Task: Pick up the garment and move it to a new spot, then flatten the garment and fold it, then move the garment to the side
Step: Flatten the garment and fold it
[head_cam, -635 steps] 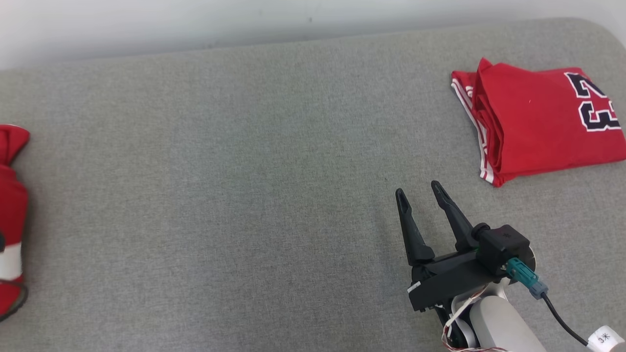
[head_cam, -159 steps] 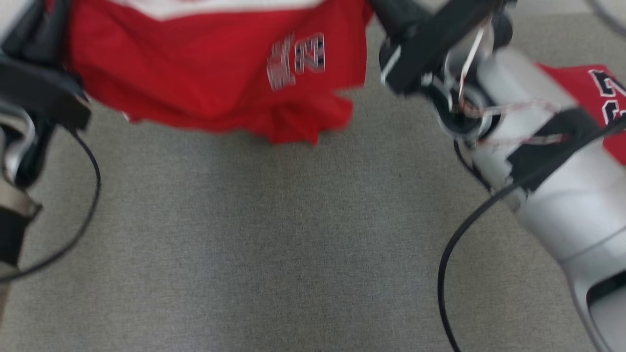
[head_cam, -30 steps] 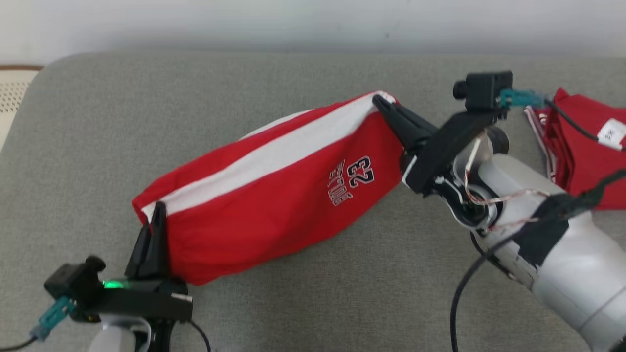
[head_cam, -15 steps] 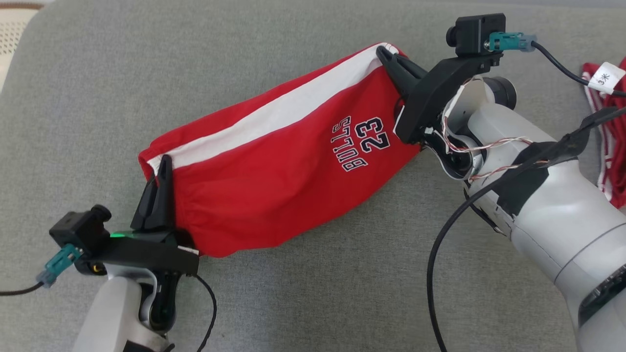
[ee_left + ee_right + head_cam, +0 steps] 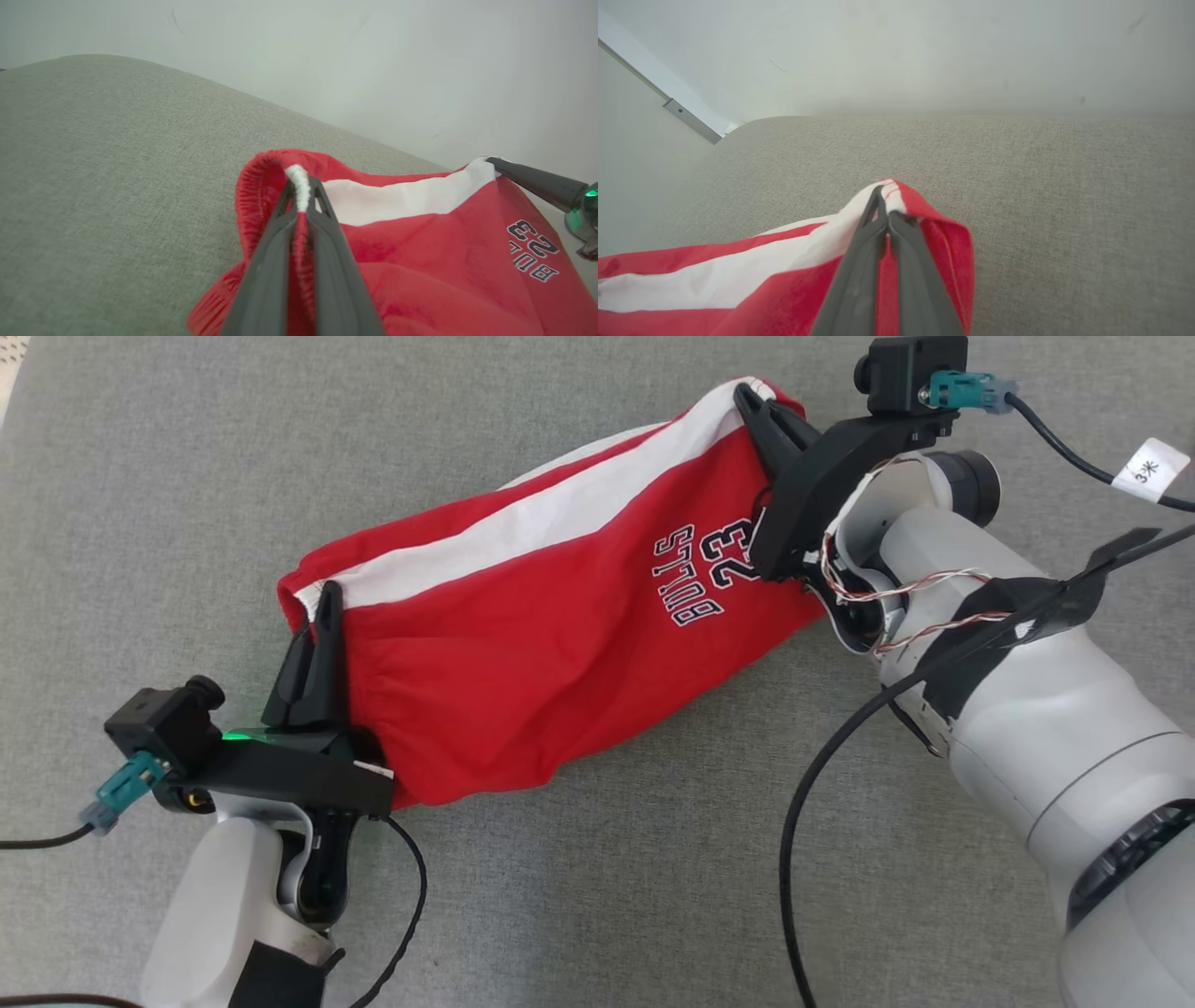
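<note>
Both claws are clamped shut on the shorts [image 5: 560, 644], one at each end. On the grey cushion [image 5: 597, 896], the left claw [image 5: 327, 602] pinches the gathered elastic edge at about 8 o'clock. The right claw [image 5: 752, 401] bites the white-striped corner up at 1 o'clock, so the red cloth stretches diagonally between them. It's light, floppy stuff, probably a bit slick, so it'll sag and bunch wherever it isn't pulled taut. The corners and the thick elastic are the places to grab. The middle looks like it's resting on the cushion, though I can't really tell from above.
</note>
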Robot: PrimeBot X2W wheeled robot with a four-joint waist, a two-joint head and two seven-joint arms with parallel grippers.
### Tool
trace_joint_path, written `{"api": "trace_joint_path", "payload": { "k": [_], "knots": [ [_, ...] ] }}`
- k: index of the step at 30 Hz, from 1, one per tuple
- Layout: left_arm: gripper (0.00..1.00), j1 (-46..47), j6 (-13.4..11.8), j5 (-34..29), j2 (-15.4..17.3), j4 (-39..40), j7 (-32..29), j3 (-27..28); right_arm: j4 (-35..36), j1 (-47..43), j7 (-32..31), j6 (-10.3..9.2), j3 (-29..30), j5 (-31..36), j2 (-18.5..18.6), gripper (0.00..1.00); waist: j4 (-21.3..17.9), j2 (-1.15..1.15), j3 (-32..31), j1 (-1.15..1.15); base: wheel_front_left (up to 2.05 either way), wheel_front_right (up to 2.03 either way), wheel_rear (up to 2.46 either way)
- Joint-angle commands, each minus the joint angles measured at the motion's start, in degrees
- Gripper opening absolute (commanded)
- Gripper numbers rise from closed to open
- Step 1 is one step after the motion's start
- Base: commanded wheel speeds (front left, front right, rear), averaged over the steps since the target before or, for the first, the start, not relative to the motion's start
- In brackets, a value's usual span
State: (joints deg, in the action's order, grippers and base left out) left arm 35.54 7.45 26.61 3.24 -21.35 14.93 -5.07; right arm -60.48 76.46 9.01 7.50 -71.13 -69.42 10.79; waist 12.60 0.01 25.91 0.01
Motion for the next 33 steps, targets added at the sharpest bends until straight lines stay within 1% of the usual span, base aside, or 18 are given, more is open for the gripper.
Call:
{"api": "trace_joint_path", "payload": {
  "k": [1, 2, 3, 4, 9, 12, 18, 25, 30, 33],
  "knots": [
    [0.00, 0.6, 0.0, -0.2, 0.0, -0.5, 0.2, -0.3, -0.9, 0.5, 0.7, -0.02, -0.4, 0.6, -0.7, 0.00, 0.4, -0.01, 0.4, -0.01, 0.00, 0.00, 0.00],
    [0.05, 0.6, 0.0, -0.4, -0.1, -0.8, 0.2, -0.5, -1.5, 0.6, 1.0, -0.02, -0.6, 0.8, -0.8, 0.20, 0.5, -0.01, 0.3, -0.01, 0.00, 0.00, 0.00],
    [0.67, 0.7, 0.0, -0.7, -0.1, -0.8, 0.2, -0.5, -1.9, 0.5, 1.3, -0.02, -0.7, 0.8, -1.0, 0.64, 0.6, -0.01, 0.2, -0.01, 0.00, 0.00, 0.00],
    [1.00, 0.7, 0.0, -0.9, -0.1, -0.9, 0.2, -0.4, -2.4, 0.1, 0.9, -0.02, -0.8, 0.6, -1.2, 1.00, 0.6, -0.01, 0.0, -0.01, 0.00, 0.00, 0.00],
    [1.00, -0.3, 0.0, -2.0, -0.2, -1.4, 0.2, 0.1, -3.4, -0.8, 0.6, -0.02, -1.3, 1.1, -1.5, 1.00, 0.2, -0.01, -1.3, -0.01, 0.00, 0.00, 0.00],
    [1.00, -1.2, 0.0, -3.0, -0.1, -1.1, 0.2, 1.2, -3.2, -1.4, -0.8, -0.01, -1.7, 1.6, -1.5, 1.00, -0.2, -0.01, -2.4, -0.01, 0.00, 0.00, 0.00],
    [1.00, -3.6, 0.0, -4.9, -0.2, 0.0, 0.2, 3.0, -2.4, -2.6, -1.5, -0.01, -2.0, 2.0, -0.3, 1.00, -0.8, -0.01, -4.7, -0.01, 0.00, 0.00, 0.00],
    [1.00, -8.4, 0.0, -10.3, -0.2, 4.2, 0.2, 7.1, -1.2, -5.2, 1.4, -0.02, -2.2, 2.9, 1.1, 1.00, -1.8, -0.01, -7.9, -0.01, 0.00, 0.00, 0.00],
    [1.00, -12.1, -0.6, -14.3, -0.2, 8.5, 0.2, 9.9, -0.8, -7.8, 4.1, -0.02, -2.3, 3.4, 2.0, 1.00, -2.2, -0.01, -9.6, -0.01, 0.00, 0.00, 0.00],
    [1.00, -14.1, -1.1, -15.5, -0.3, 10.6, 0.2, 11.0, -0.7, -9.5, 5.0, -0.02, -2.3, 3.3, 2.4, 1.00, -2.3, -0.01, -10.4, -0.01, 0.00, 0.00, 0.00]
  ]
}}
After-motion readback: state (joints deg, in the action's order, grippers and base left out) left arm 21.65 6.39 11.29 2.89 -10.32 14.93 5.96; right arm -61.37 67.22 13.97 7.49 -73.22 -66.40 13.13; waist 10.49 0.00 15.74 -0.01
